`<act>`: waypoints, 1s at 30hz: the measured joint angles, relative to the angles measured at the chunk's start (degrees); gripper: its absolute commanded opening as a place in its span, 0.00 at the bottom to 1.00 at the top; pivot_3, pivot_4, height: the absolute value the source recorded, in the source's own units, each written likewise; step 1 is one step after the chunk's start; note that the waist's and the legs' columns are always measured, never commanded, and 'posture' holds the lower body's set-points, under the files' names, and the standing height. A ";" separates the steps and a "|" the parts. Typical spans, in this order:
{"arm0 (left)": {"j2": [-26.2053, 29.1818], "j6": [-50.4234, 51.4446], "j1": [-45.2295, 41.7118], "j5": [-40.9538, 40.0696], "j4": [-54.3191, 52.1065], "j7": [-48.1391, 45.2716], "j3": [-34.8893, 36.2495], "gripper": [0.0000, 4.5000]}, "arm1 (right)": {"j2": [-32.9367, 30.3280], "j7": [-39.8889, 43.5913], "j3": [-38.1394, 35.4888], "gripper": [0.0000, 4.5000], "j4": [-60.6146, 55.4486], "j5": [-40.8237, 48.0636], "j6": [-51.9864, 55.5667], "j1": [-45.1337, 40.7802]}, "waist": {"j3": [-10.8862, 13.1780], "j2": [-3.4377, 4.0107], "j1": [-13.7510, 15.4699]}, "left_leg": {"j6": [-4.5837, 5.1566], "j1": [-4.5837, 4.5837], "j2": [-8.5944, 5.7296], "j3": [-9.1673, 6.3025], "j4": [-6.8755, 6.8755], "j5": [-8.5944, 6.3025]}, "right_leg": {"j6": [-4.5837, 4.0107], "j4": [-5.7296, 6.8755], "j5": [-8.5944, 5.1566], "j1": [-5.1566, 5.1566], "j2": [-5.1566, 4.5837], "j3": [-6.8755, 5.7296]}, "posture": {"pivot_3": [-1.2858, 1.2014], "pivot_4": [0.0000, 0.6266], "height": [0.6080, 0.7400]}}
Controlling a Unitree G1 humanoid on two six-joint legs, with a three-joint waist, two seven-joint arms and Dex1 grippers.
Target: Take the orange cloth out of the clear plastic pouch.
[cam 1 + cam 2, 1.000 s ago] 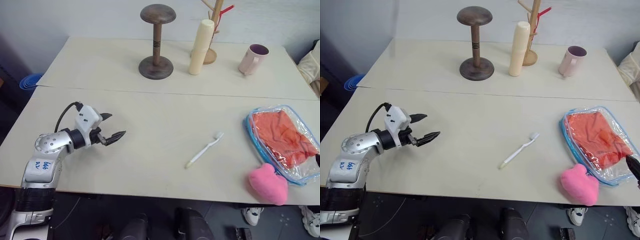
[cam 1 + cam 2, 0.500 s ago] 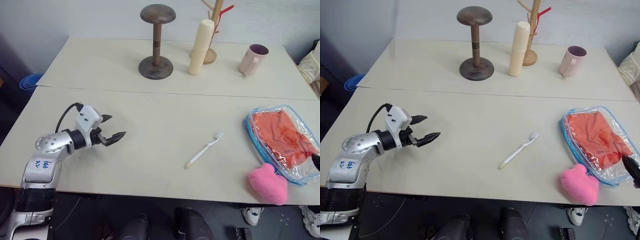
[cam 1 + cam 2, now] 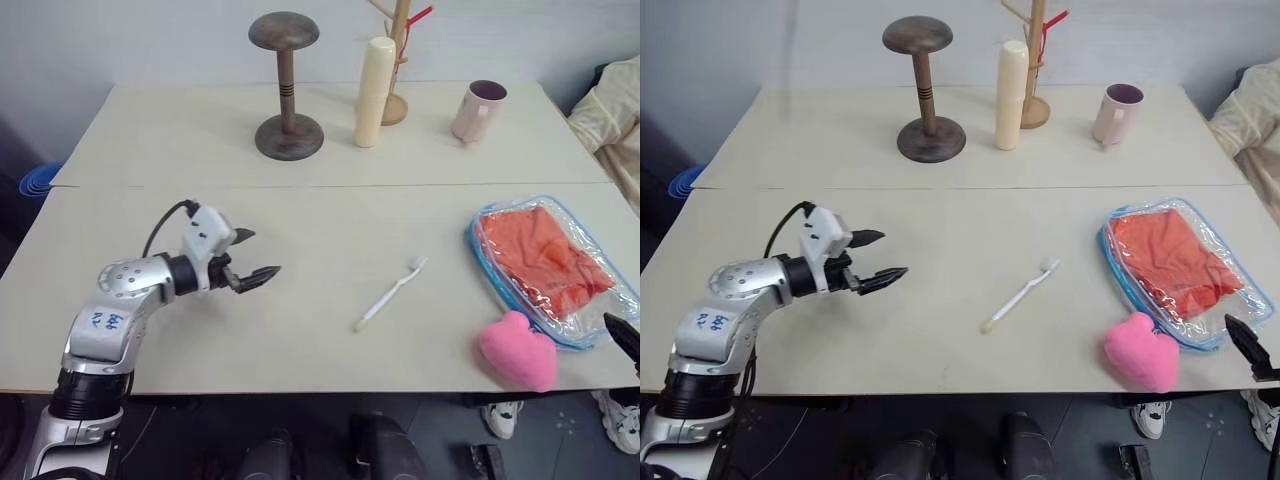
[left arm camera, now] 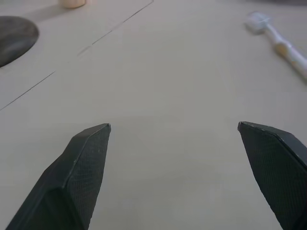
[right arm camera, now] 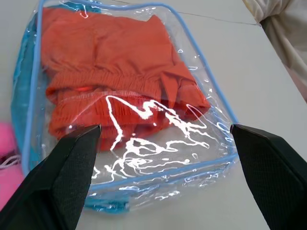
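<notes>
Left gripper (image 3: pixel 258 256) shifted right, spread wide | right gripper (image 5: pixel 163 139) wide, facing clear plastic pouch (image 5: pixel 218 120)

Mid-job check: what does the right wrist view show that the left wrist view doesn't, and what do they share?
Right wrist view: the bright orange folded cloth inside the clear plastic pouch with light blue edging, an edge of the pink plush heart, and the open right pincer just short of the pouch.
Left wrist view: the white toothbrush, the dark round stand base, and the open left pincer.
Shared: the cream tabletop.
</notes>
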 measured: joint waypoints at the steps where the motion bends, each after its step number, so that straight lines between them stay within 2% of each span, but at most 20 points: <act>1: -1.05 3.74 -2.77 -0.86 -0.58 0.70 -1.16 1.00 | -0.97 1.84 0.21 1.00 -2.81 1.28 0.93 0.87 | 0.00 0.00 -0.28 | 0.00 0.10 0.00 -0.02 -0.01 0.00 | 0.00 -0.01 0.00 0.13 0.00 0.01 | 0.52 0.24 1.00; 8: -6.19 20.93 -19.47 -2.07 0.71 1.94 -13.51 1.00 | -10.31 11.20 -3.14 1.00 -19.79 12.71 9.53 4.59 | 0.05 -0.13 -0.16 | -0.05 0.31 0.05 -0.40 -0.07 -0.04 | 0.00 -0.21 0.00 0.56 0.08 -0.16 | 0.52 0.24 1.00; 11: -8.89 21.60 -23.95 -0.99 4.49 1.00 -18.92 1.00 | -12.94 12.16 -3.60 1.00 -23.13 15.52 11.75 3.51 | 0.08 -0.19 -0.01 | -0.04 0.26 0.04 -0.46 -0.05 -0.04 | 0.00 -0.28 0.00 0.57 0.08 -0.22 | 0.52 0.24 1.00; 15: -16.52 20.89 -30.46 1.78 14.00 1.38 -24.86 1.00 | -16.22 12.42 -3.58 1.00 -26.28 18.45 14.14 0.24 | 0.13 -0.27 0.52 | -0.02 0.20 0.02 -0.51 0.01 -0.05 | 0.00 -0.32 0.00 0.57 0.08 -0.24 | 0.52 0.24 1.00; 18: -21.86 19.49 -33.28 3.44 19.93 1.38 -27.53 1.00 | -17.50 11.73 -3.42 1.00 -27.57 20.29 15.53 -2.64 | 0.18 -0.36 0.78 | -0.02 0.17 0.02 -0.55 -0.01 -0.05 | 0.00 -0.35 0.00 0.56 0.09 -0.27 | 0.52 0.24 1.00; 24: -29.21 15.15 -36.99 8.05 31.51 0.56 -33.71 1.00 | -18.13 10.59 -2.99 1.00 -28.31 20.86 17.09 -5.53 | 0.22 -0.43 1.17 | 0.02 0.12 0.01 -0.58 0.00 -0.06 | 0.00 -0.41 0.00 0.56 0.08 -0.30 | 0.52 0.24 1.00; 27: -32.24 12.45 -37.27 10.65 37.08 -0.59 -36.61 0.86 | -18.14 10.55 -2.86 1.00 -28.52 20.78 17.37 -5.97 | 0.24 -0.46 1.15 | 0.03 0.10 0.01 -0.59 -0.01 -0.06 | 0.00 -0.42 0.00 0.54 0.08 -0.31 | 0.52 0.24 1.00; 30: -35.54 8.83 -38.90 13.46 43.52 0.02 -36.60 0.65 | -18.14 10.42 -2.89 1.00 -28.70 20.61 17.66 -5.93 | 0.25 -0.47 1.24 | 0.06 0.11 0.01 -0.65 0.01 -0.07 | 0.00 -0.44 0.00 0.59 0.03 -0.34 | 0.52 0.24 1.00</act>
